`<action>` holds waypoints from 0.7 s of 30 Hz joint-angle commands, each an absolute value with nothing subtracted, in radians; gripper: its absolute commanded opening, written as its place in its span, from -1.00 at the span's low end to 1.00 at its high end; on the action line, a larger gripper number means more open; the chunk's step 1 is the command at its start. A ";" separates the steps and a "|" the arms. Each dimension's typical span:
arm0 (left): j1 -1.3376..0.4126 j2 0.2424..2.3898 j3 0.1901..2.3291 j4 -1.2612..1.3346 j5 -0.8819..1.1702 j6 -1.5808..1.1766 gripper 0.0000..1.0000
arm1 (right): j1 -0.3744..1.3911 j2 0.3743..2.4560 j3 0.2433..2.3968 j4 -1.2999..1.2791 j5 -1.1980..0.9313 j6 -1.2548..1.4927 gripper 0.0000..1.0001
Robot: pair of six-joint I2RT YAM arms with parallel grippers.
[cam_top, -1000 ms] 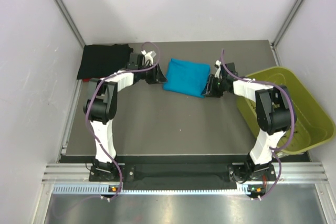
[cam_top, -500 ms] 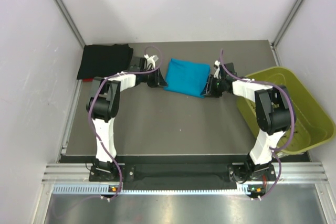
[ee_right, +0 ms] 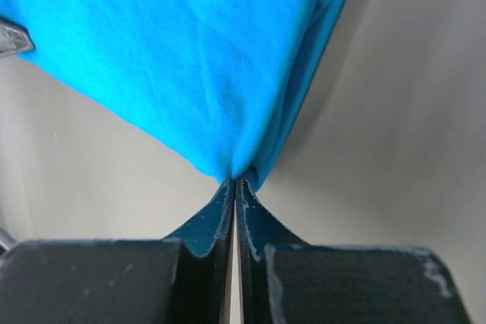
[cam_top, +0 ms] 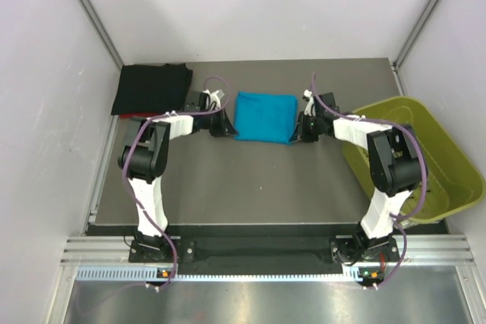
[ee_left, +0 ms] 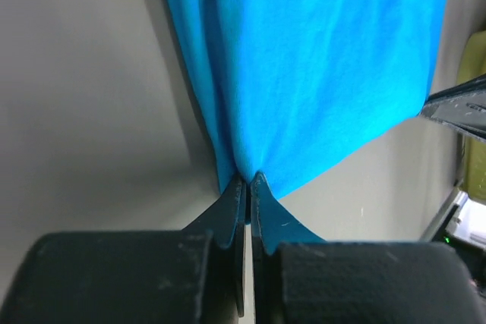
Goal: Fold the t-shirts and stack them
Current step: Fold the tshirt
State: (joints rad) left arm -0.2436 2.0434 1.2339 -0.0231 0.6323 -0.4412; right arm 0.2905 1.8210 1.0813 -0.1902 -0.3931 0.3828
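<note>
A folded teal-blue t-shirt lies at the middle of the grey table, stretched between both arms. My left gripper is shut on its left near corner; in the left wrist view the cloth bunches into the gripper. At the shirt's right near corner my right gripper is shut too, the cloth pinched at the gripper. A folded black t-shirt rests at the back left corner, with a red edge of another t-shirt showing beneath it.
A yellow-green plastic bin stands at the right edge of the table, close to the right arm. White walls enclose the back and sides. The grey table runs bare between the arms and the near rail.
Both grippers have shut on the teal-blue t-shirt's near corners. The shirt, which lay skewed, now sits squared and pulled flat between them, shifted slightly left.
</note>
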 commanded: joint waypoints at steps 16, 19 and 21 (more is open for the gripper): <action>-0.242 1.698 1.104 -0.418 0.457 -0.355 -0.15 | 0.381 1.554 0.942 -0.271 -0.325 0.265 -0.20; -0.224 1.759 1.261 -0.460 0.446 -0.250 -0.11 | 0.367 1.588 1.041 -0.316 -0.328 0.209 -0.13; -0.210 1.828 1.366 -0.472 0.510 -0.195 -0.15 | 0.361 1.646 1.139 -0.350 -0.324 0.166 -0.16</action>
